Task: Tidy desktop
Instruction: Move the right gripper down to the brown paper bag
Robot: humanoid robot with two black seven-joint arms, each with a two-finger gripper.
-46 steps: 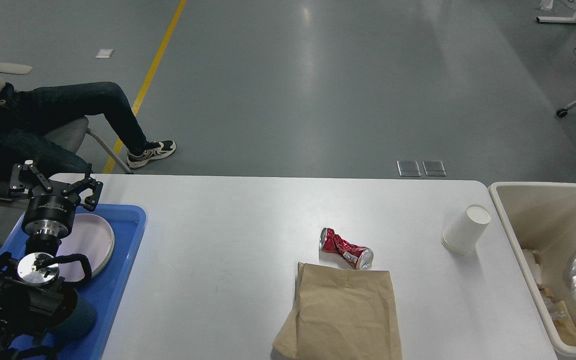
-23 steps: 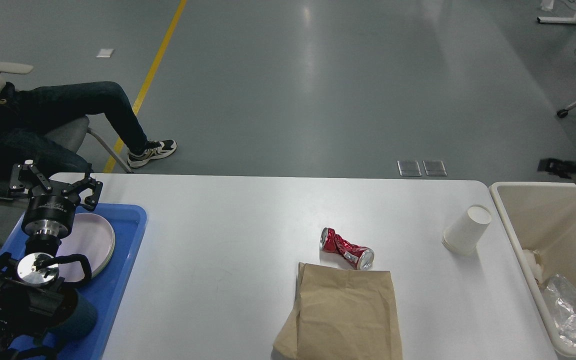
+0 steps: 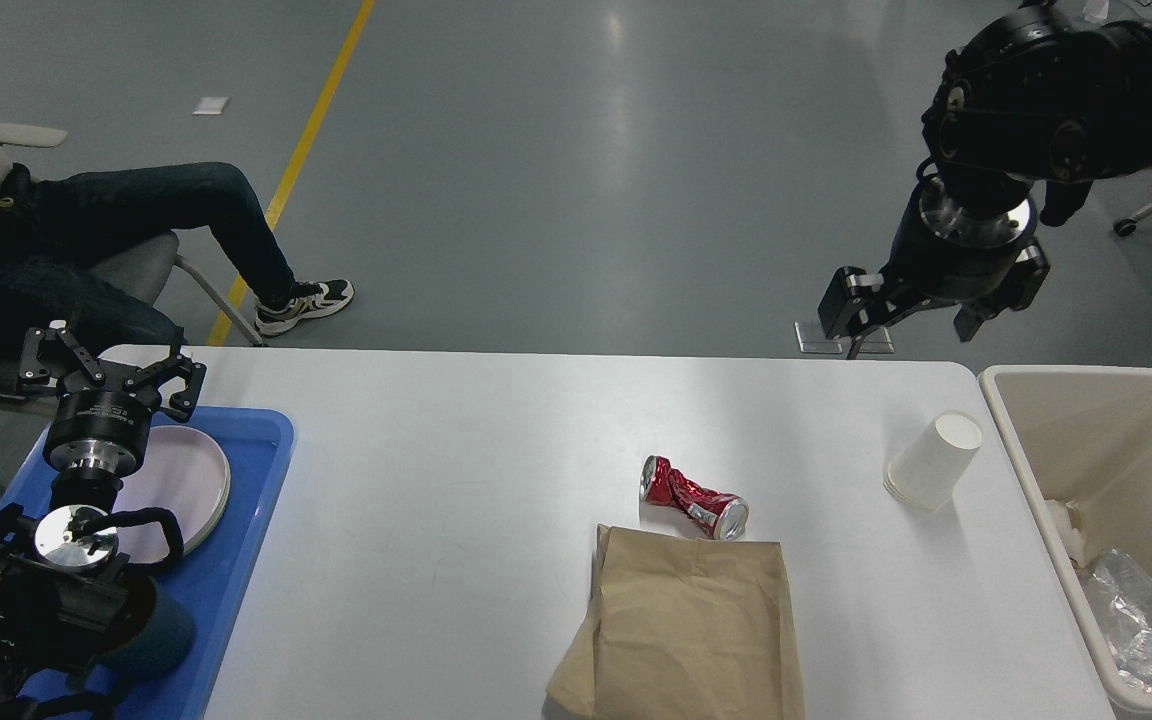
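Observation:
The white desktop (image 3: 466,470) fills the lower view. On it lie a crushed red can (image 3: 692,497), a brown paper bag (image 3: 684,628) just in front of the can, and a stack of white paper cups (image 3: 932,459) standing upside down near the right end. My left gripper (image 3: 111,368) is open and empty above the blue tray (image 3: 246,520) at the left edge. My right gripper (image 3: 911,315) is open and empty, raised above the desktop's far right edge, behind the cups.
A pale plate (image 3: 181,485) lies in the blue tray. A cream bin (image 3: 1086,450) at the right end holds crumpled clear plastic (image 3: 1136,615) and other scraps. A seated person (image 3: 86,230) is at the far left beyond the table.
The crumpled plastic dropped from my right gripper into the cream bin. My right arm then swung up and left, from over the bin to above the table's far right edge. The left arm stayed still.

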